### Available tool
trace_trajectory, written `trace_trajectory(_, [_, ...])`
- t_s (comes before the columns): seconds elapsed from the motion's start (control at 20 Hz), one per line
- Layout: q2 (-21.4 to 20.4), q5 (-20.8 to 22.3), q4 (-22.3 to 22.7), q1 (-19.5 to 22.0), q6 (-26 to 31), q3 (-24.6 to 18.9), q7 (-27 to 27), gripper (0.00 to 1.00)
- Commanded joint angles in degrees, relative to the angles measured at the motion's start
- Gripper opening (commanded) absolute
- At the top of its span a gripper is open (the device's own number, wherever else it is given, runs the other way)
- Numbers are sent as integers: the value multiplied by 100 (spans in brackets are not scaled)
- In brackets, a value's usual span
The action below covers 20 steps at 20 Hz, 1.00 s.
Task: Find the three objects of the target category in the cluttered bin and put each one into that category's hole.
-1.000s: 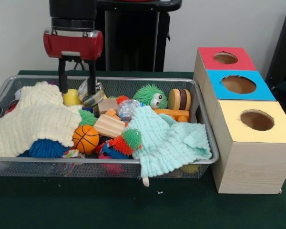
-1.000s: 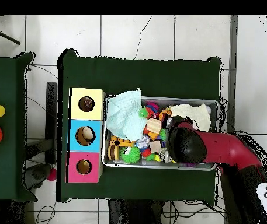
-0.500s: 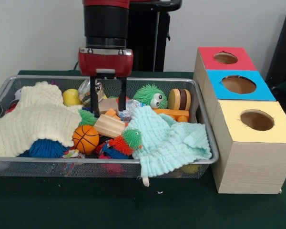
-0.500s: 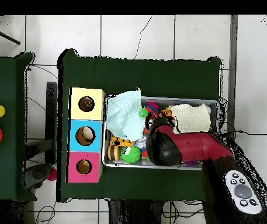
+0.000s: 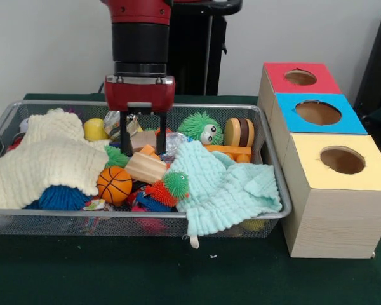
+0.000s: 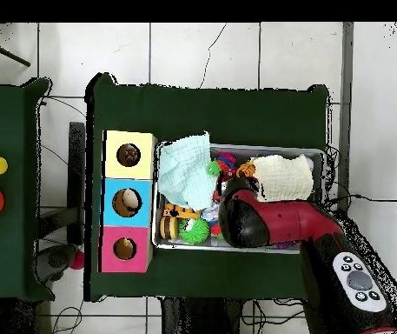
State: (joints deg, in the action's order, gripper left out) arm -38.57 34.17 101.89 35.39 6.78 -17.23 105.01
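Note:
My gripper hangs open inside the wire bin, near its back middle. Its fingers stand either side of a tan wooden block without closing on it. Just in front lie a second wooden block and a small basketball. A crinkled foil ball is beside the right finger. Three boxes stand right of the bin, with a red hole, a blue hole and a yellow hole. In the overhead view the arm hides the gripper.
A cream knitted cloth covers the bin's left and a mint cloth drapes over its right front rim. A green fuzzy ball with eyes, a wooden burger toy, a yellow ball and a blue fuzzy ball also lie inside.
My gripper swung from the bin's back left toward the middle, then sank a little lower among the toys. It stayed open and nothing was picked up.

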Motion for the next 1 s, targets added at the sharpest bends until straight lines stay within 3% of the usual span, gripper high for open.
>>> trace_trajectory(0.05, [165, 91, -254, 503, 617, -450, -300, 100])
trace_trajectory(0.45, [144, 96, -434, 863, 982, -854, -659, 100])
trace_trajectory(1.0, [210, 123, -884, 818, 1312, -949, -694, 100])
